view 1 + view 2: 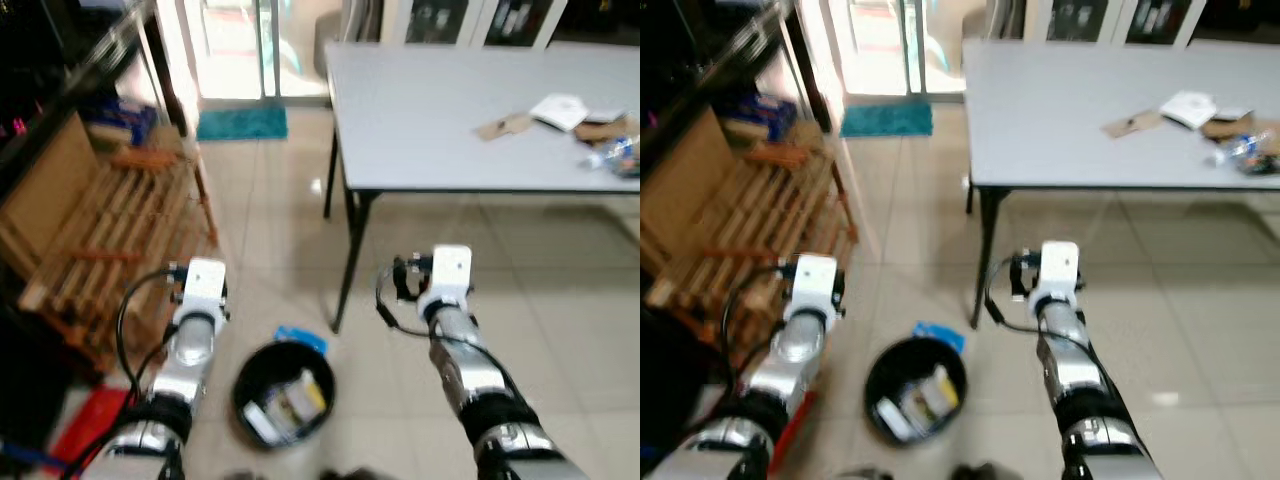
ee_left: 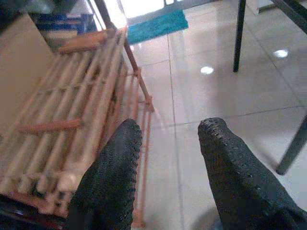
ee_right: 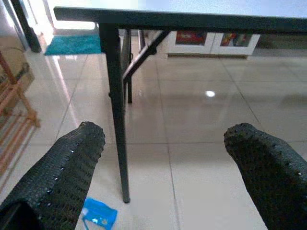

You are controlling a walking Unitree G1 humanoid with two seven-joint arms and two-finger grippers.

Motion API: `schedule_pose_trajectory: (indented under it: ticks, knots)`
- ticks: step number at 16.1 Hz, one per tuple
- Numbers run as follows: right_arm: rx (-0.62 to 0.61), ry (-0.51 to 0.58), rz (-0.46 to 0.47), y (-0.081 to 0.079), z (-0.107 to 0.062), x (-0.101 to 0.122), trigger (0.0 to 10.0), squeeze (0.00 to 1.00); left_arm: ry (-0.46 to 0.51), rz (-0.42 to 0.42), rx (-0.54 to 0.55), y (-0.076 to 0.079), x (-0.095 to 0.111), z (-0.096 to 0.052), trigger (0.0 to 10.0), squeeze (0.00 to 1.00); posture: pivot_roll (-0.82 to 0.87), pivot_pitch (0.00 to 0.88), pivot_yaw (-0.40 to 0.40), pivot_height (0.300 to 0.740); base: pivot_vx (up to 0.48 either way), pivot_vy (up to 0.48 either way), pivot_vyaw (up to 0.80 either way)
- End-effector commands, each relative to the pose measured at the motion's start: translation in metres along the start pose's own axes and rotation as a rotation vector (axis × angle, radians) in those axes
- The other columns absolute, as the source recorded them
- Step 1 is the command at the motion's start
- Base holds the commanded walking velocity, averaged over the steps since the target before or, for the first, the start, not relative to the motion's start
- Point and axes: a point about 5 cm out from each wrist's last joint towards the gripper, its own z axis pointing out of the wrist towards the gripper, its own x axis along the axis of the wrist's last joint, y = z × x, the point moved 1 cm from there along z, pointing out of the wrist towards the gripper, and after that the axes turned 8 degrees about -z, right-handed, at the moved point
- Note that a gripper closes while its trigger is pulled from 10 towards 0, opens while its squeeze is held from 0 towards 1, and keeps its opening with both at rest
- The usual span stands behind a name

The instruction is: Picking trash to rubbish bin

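Both pincers hang released and empty, left pincer [image 2: 165,158] by the rack [image 1: 110,250], right pincer [image 3: 163,167] near the table [image 1: 430,120] leg; the blue wrapper [image 1: 300,340] lies on the floor beside the bin [image 1: 285,395]; it looks light, thin and crinkly, perhaps slippery; best pinched at a raised edge.

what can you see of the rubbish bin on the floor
The rubbish bin is a round black container, plastic by its look, standing upright on the pale tiled floor between the two arms, near the table's leg. It is open-topped and holds some pale and yellowish trash. A blue wrapper lies on the floor at its far rim.
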Motion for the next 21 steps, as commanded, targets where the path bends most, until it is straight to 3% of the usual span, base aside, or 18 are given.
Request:
schedule_pose_trajectory:
  ticks: [1,18,21]
  knots:
    - [0.016,-0.002,-0.009,-0.003,0.000,-0.001,10.0,0.00,0.003,0.014,0.011,-0.002,0.001,0.001,10.0,0.00,-0.02,0.052,-0.040,0.740,0.000,-0.401,0.00]
    - [0.032,0.002,-0.001,-0.002,0.002,0.004,10.0,0.00,0.004,-0.012,0.064,-0.012,0.006,0.003,10.0,0.00,-0.01,0.115,-0.065,0.740,0.000,-0.400,0.00]
    - [0.055,0.020,-0.043,-0.006,0.002,0.006,10.0,0.00,0.005,-0.014,0.067,-0.013,0.006,0.004,10.0,0.00,-0.01,0.119,-0.064,0.740,0.000,-0.399,0.27]
